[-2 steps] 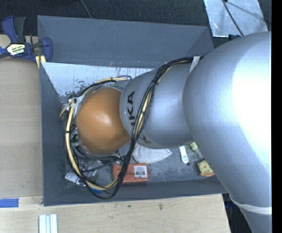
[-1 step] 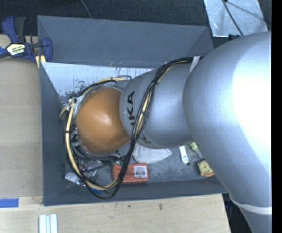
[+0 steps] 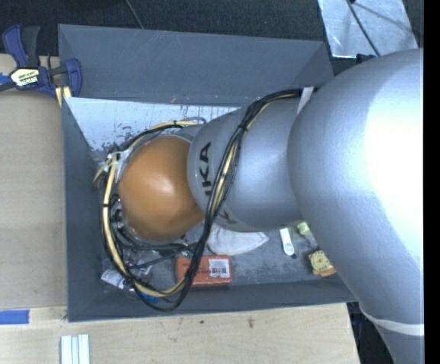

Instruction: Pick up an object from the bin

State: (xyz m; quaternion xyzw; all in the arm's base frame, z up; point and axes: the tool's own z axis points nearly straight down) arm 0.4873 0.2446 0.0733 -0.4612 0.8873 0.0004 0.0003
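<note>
KUKA arm (image 3: 341, 173) deep in the grey bin (image 3: 80, 226), orange wrist cover (image 3: 155, 188) over its left half.
The jaws sit hidden beneath; released or clenched, I cannot tell. Nearest, by the bottom wall: an orange barcode box (image 3: 205, 269) and a white wad (image 3: 235, 241).

The arm (image 3: 341, 165) is a fat, smooth silver-grey tube, swelling into a big rounded joint at the right of the frame. Dark lettering (image 3: 205, 171) reading KA crosses its narrower link. At centre left sits a glossy, dome-shaped orange cover (image 3: 155, 188), ringed by black and yellow cables (image 3: 108, 207) that loop beneath it.
</note>
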